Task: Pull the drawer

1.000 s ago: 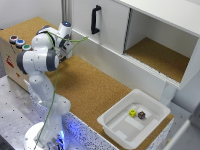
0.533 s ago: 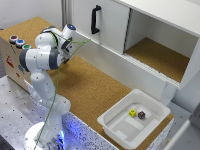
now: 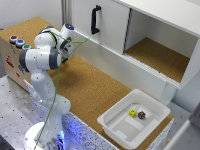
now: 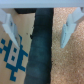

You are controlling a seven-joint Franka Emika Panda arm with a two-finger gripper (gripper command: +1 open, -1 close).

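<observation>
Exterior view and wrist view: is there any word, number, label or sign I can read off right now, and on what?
No readable text in either view.
Red marking on the wooden box at the exterior view's left: too small and blurred to read.
Blue blocky pattern in the wrist view: a graphic marker, not letters.

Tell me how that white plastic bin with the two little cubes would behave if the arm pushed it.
The white bin looks thin-walled and nearly empty, so it is probably light and would slide on the cork surface rather than tip, being wide and low. The yellow cube and dark cube lie loose inside and would likely skid or tumble.
</observation>
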